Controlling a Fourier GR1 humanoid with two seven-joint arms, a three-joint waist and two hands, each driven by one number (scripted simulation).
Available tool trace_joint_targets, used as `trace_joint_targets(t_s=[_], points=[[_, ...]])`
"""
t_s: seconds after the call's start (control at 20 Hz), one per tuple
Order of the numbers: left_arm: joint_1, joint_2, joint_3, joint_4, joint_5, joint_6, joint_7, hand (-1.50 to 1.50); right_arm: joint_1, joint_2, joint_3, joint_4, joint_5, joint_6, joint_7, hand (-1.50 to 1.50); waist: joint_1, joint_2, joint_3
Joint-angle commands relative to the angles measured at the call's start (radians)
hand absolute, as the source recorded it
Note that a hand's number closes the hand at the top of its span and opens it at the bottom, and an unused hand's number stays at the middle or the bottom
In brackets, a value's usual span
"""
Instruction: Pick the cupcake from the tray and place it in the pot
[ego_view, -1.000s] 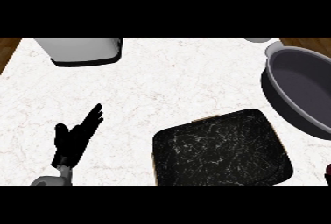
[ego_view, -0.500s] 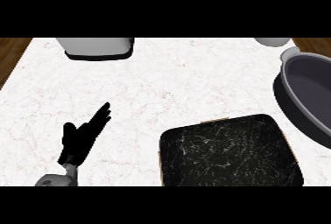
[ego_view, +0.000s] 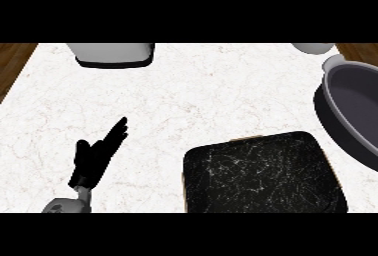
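The left hand (ego_view: 96, 157) is raised above the tabletop (ego_view: 207, 95), fingers straight, holding nothing; the right hand is out of view. No cupcake shows on the dark tray (ego_view: 262, 175), perhaps hidden. Locating it comes next; the pot (ego_view: 354, 112) waits right.
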Motion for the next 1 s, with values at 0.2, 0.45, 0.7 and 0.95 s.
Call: trace_joint_targets(t_s=[0.2,0.45,0.7,0.95], points=[[-0.045,-0.016,0.001,0.036,-0.017,-0.003,0.007,0.00,-0.021,-0.115,0.038,-0.350,0.083,-0.100,0.428,1.50,0.005,0.002,0.001],[-0.035,-0.029,-0.005,0.024,-0.032,0.011,0.012,0.00,-0.098,-0.170,0.149,-0.482,0.192,-0.119,0.707,1.50,0.014,0.002,0.002],[0.005,0.018,0.013,-0.073,0.019,-0.060,0.052,0.00,-0.280,-0.238,0.262,-0.332,0.315,-0.080,0.811,1.50,0.035,0.003,0.003],[-0.044,-0.019,0.021,0.036,-0.014,-0.034,-0.007,0.00,-0.491,-0.206,0.408,-0.202,0.446,-0.057,0.848,1.50,0.032,0.006,0.003]])
